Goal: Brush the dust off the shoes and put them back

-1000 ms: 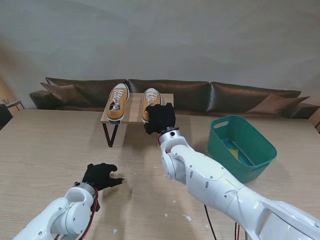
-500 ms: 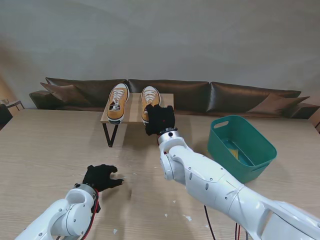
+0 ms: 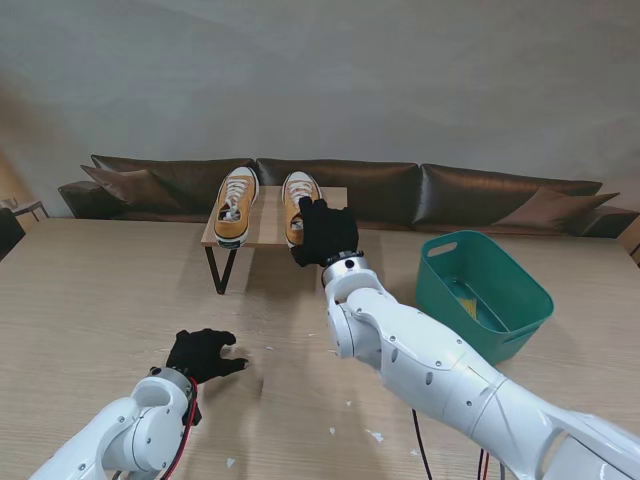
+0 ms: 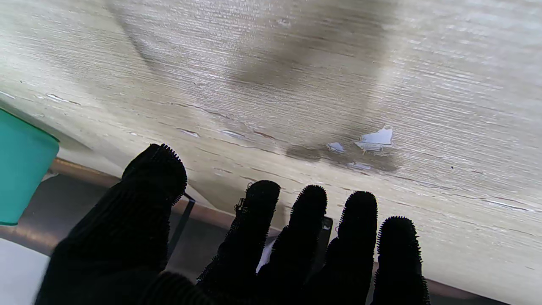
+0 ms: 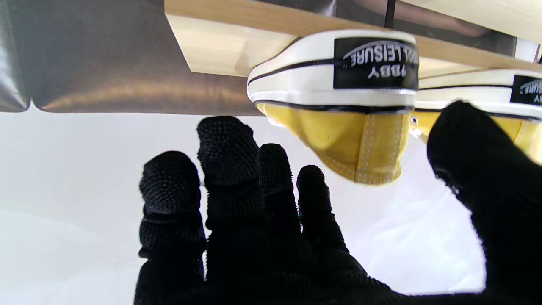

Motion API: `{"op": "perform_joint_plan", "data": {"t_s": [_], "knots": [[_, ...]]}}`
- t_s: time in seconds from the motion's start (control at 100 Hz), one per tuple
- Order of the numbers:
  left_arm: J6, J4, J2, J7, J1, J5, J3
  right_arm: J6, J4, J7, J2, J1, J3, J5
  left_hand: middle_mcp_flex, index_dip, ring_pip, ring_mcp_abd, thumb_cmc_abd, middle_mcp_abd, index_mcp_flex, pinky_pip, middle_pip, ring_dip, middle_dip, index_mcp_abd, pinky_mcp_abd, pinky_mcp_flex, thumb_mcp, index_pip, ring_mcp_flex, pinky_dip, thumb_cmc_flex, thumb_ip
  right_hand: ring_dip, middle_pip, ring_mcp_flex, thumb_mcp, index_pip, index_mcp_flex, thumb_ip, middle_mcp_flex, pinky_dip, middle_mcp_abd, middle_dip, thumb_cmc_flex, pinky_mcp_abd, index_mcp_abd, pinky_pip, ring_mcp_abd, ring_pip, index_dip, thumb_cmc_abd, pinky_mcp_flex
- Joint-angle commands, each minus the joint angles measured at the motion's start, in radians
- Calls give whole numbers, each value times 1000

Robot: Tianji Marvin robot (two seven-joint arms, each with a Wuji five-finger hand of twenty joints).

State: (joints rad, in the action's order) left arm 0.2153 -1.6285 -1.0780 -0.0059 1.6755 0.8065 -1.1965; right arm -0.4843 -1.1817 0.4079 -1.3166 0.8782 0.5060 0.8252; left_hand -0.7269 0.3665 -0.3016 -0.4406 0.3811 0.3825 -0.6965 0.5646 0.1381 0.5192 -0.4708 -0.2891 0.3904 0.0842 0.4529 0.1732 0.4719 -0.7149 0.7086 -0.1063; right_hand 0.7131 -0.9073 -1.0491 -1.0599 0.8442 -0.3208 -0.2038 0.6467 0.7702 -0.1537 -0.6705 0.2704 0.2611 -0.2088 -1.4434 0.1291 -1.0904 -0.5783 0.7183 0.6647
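Observation:
Two yellow canvas shoes stand side by side on a small wooden rack (image 3: 268,222) at the far side of the table. The left shoe (image 3: 235,204) shows fully. My right hand (image 3: 322,233) covers the heel end of the right shoe (image 3: 297,193). In the right wrist view this heel (image 5: 338,110) sits just beyond my right hand (image 5: 262,228), which is open, thumb on one side and fingers on the other, touching nothing. The second shoe's heel (image 5: 474,84) lies beside it on the rack board (image 5: 203,46). My left hand (image 3: 203,352) rests open on the table, fingers spread (image 4: 262,228).
A green plastic tub (image 3: 482,290) stands at the right with something yellowish in it; its edge (image 4: 21,169) shows in the left wrist view. White scraps (image 3: 375,436) lie on the table near me, also (image 4: 374,139). A brown sofa (image 3: 470,190) runs behind the table.
The right shoe has shifted slightly left on the rack. My right hand has opened and drawn a little to the right of the heel. The left hand has stayed put.

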Motion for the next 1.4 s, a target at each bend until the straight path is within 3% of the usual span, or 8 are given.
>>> {"op": "perform_joint_plan", "data": {"t_s": [0.0, 0.09, 0.24, 0.54, 0.74, 0.86, 1.1, 1.39], "knots": [[-9, 0, -6, -14, -2, -3, -2, 16, -25, -4, 13, 16, 16, 7, 12, -2, 19, -14, -36, 11, 11, -23, -7, 0, 8, 0, 8, -14, -14, -9, -7, -14, 14, 24, 2, 12, 25, 52, -17, 41, 36, -43, 22, 3, 12, -41, 36, 16, 16, 21, 9, 26, -38, -94], [-22, -1, -7, -7, -7, -4, -2, 32, -71, 4, 29, 49, 58, 14, 12, -2, 19, -13, -36, 8, 12, -26, -7, 0, 8, 2, 8, -13, -14, -9, -8, -15, 14, 24, 5, 19, 39, 99, -2, -4, 50, -49, 29, 1, 12, -50, 37, 69, 22, 24, 16, 28, -91, -99], [-46, 4, -7, -6, -27, -9, 8, 57, -194, 2, 62, 144, 159, 18, 11, -2, 22, -14, -37, 6, 15, -30, -7, -1, 8, 3, 9, -11, -15, -10, -10, -16, 12, 24, 9, 11, 42, 135, 95, -185, 71, -26, 34, -1, -29, -43, 39, 106, 34, 23, 25, -102, -135, -104], [-105, 20, -12, 3, -70, -50, 23, 213, -431, -48, 127, 393, 385, 5, 31, -4, 71, -9, -41, -11, 25, -136, -21, -36, 41, 13, 15, 7, -38, -15, -30, 11, 17, 25, -55, 150, 147, 180, -63, -229, 94, -15, -43, 29, 4, -46, 109, 202, 297, 83, 276, -91, -184, -212], [-136, 4, -15, 2, -74, -80, 11, 355, -529, -102, 155, 541, 518, -36, 55, -7, 107, 1, -47, -25, 40, -261, -31, -62, 67, 27, 24, 42, -64, -20, -51, -7, 22, 29, -166, 325, 212, 185, -182, -236, 101, -7, -107, 40, 106, -44, 129, 263, 438, 105, 535, -50, -192, -268], [-157, 1, -22, 19, -76, -120, 8, 436, -557, -143, 166, 609, 583, -78, 67, -8, 126, 3, -45, -27, 47, -274, -38, -75, 77, 28, 25, 49, -69, -24, -60, -16, 28, 29, -222, 400, 231, 174, -230, -237, 105, 7, -139, 51, 158, -42, 129, 279, 500, 109, 656, -26, -199, -284], [-194, 1, -38, 60, -78, -206, 10, 563, -565, -211, 178, 708, 673, -173, 72, -11, 139, -1, -45, -25, 52, -294, -40, -87, 90, 30, 25, 53, -82, -28, -65, -19, 38, 30, -257, 447, 250, 166, -267, -247, 106, 30, -161, 66, 187, -40, 122, 297, 562, 102, 740, -8, -208, -312], [-226, -9, -52, 84, -67, -284, 3, 712, -462, -277, 187, 729, 713, -272, 76, -13, 147, -4, -50, -22, 55, -306, -40, -92, 98, 29, 26, 47, -104, -30, -67, -25, 46, 32, -306, 512, 287, 155, -309, -252, 105, 43, -195, 102, 228, -30, 89, 332, 652, 69, 833, 19, -206, -345]]}}
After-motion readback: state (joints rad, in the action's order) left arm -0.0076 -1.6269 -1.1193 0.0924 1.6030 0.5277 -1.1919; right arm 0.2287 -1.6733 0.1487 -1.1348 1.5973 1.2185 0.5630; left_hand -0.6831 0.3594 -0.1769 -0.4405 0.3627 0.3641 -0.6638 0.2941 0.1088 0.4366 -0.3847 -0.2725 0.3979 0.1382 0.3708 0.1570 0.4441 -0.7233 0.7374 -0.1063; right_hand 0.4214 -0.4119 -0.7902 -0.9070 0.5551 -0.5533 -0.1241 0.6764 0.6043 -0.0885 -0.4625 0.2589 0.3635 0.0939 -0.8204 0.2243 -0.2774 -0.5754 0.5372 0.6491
